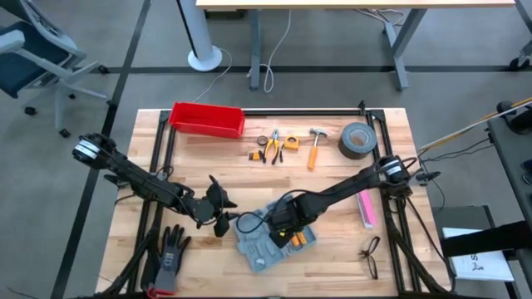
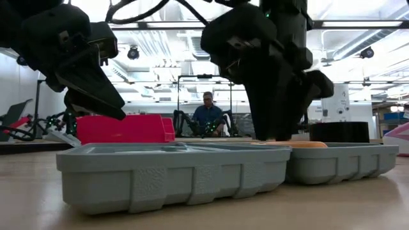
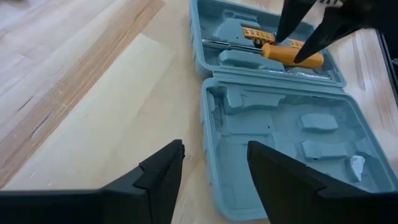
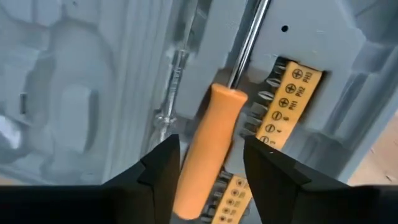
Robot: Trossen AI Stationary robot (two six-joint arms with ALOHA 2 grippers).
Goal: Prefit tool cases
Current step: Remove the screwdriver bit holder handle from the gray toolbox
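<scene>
So the small grey-blue hinged plastic tool case (image 1: 270,239) is lying fully open and flat on the wooden slatted desk (image 1: 332,158), near the front edge and about in the middle. Both halves face up, which makes sense, since that's the only way the moulded slots can be reached from above.

The right gripper (image 4: 210,163) is right over the half that already has stuff in it. Its fingers (image 4: 163,167) are spread, one on each side of the orange-handled screwdriver (image 4: 208,152), which sits in its groove next to the yellow bit holder strip (image 4: 287,99). From the wrist view there's a gap on both sides of the handle, so I'd say they aren't pinching it. Looks to me like the screwdriver is seated and the grip is loose, though I can't tell if it's fully clicked down.

The left gripper (image 3: 214,168) hangs just beside the empty half of the case, fingers (image 3: 163,171) spread and holding nothing. My guess is it's parked there to steady the case if it slides.

Some other things wait along the far side of the desk: a red rectangular plastic bin (image 1: 207,119), small pliers (image 1: 273,143), a hammer with an orange handle (image 1: 315,147) and a grey roll of duct tape (image 1: 357,139). A black work glove (image 1: 169,249) lies near the front left corner. Those are probably next for the empty slots.
</scene>
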